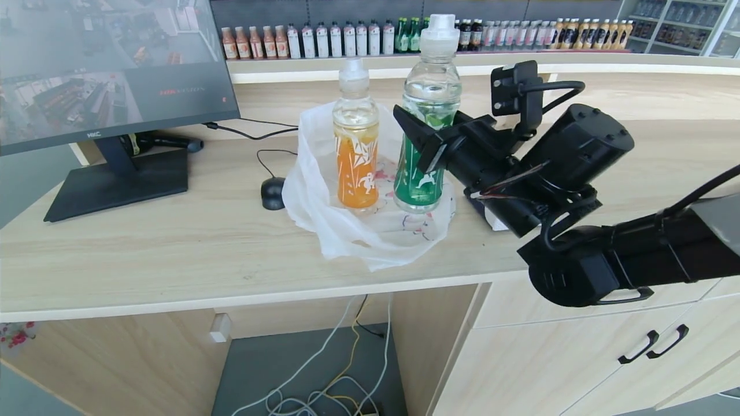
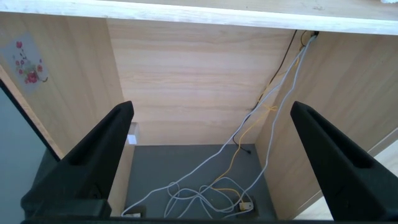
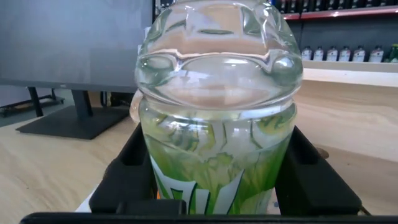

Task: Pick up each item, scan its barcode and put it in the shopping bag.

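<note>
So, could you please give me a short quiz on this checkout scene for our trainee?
1. True or false: the orange bottle lies on its side.
2. The right gripper is around: A the mouse, B the green bottle, C the monitor?
3. What does the orange bottle stand on?
Key: 1 false; 2 B; 3 the bag.

Shorter bottle [image 1: 356, 144] left of taller bottle [image 1: 432, 86], seemingly in shopping bag [image 1: 347, 237], mouse [image 1: 272, 193] just left
</note>
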`<state>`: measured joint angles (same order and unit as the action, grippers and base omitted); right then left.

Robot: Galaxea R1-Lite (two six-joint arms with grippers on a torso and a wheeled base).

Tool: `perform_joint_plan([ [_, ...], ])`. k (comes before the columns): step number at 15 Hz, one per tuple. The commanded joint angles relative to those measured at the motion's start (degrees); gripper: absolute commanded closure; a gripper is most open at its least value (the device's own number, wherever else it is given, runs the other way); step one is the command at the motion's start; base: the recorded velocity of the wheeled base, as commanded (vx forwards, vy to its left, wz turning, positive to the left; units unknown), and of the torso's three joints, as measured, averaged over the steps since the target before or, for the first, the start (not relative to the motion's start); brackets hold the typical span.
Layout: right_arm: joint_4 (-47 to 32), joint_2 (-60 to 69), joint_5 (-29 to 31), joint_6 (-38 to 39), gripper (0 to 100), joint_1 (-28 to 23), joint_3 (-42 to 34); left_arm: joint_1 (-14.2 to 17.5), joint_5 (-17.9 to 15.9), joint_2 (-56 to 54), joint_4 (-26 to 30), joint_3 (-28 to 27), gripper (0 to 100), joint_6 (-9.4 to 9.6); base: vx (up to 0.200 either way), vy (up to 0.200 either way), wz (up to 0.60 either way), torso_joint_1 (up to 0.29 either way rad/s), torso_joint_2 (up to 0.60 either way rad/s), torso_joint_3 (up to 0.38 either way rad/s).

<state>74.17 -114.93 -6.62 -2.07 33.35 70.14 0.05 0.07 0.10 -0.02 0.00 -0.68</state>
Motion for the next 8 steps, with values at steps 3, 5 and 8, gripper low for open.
perform_joint_plan([
  [3,-0.8,-7.9,-0.1,0.1,100,-2.9,7.7,0.0,0.0,0.1,-0.1,0.0,0,-0.02,0.000,0.000,0.00,0.000,0.00,0.000],
  [5,-1.1,-8.7,-0.1,0.1,100,-3.4,9.6,0.0,0.0,0.0,-0.1,0.0,0,-0.02,0.000,0.000,0.00,0.000,0.00,0.000],
  [8,-3.2,-10.0,-0.1,0.1,100,-4.2,12.6,0.0,0.0,0.0,0.0,0.0,0,-0.02,0.000,0.000,0.00,0.000,0.00,0.000],
])
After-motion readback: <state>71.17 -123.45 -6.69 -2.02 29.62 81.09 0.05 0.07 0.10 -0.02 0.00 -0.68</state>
